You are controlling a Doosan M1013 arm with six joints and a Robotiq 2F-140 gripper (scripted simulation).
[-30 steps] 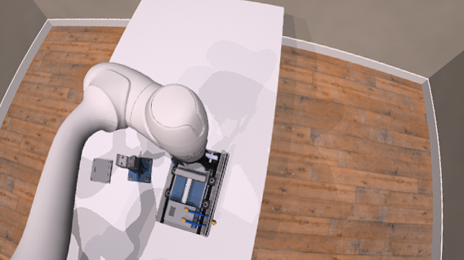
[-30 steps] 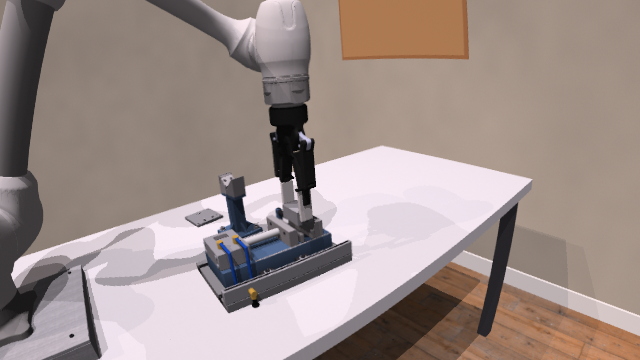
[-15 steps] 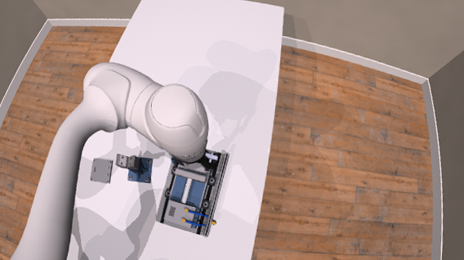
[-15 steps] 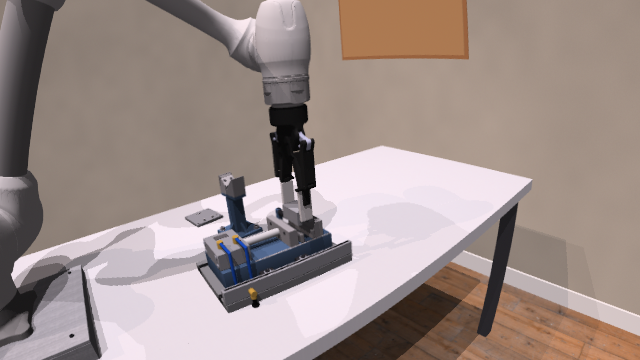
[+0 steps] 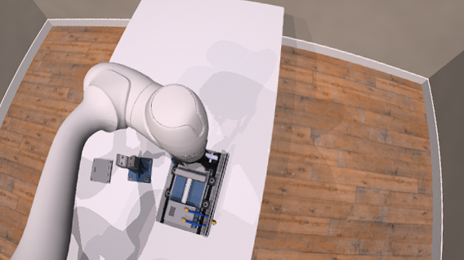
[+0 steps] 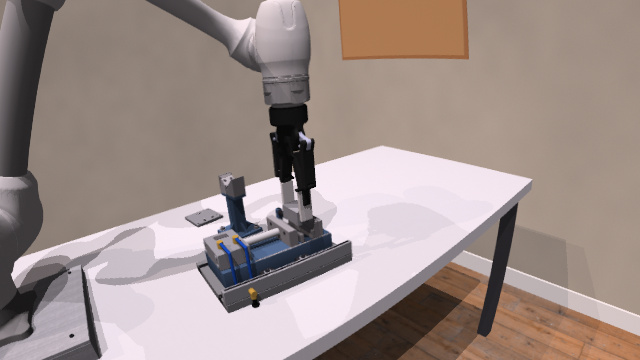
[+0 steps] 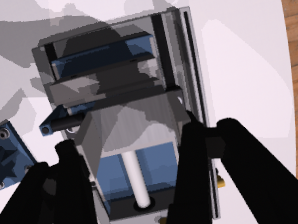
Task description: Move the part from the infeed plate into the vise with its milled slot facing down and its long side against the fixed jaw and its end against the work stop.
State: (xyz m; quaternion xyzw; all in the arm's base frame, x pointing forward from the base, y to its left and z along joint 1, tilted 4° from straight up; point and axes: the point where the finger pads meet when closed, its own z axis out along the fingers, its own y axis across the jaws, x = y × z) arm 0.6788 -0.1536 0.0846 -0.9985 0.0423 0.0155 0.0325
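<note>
Exterior view: the gripper [image 6: 296, 200] is held pointing straight down over the far end of the vise [image 6: 272, 250], with its fingers clamped on the part [image 6: 295, 216], a light grey block carried low at the vise's far jaw end. The fingers stand at a moderate width, stopped by the block between them. The vertical approach appears chosen so that the block can be lowered flat onto the low bars; whether the slot faces down cannot be told. The infeed plate [image 5: 101, 170] lies bare on the table [image 5: 206, 34], well apart from the vise, and the V-block [image 6: 231, 186] on its blue stand is unoccupied. In the wrist view the grey block [image 7: 127, 129] is seen between the dark fingers, above the cylinder rod [image 7: 135, 177]. The work stop cannot be made out. Seating against the fixed jaw is judged not yet done.
</note>
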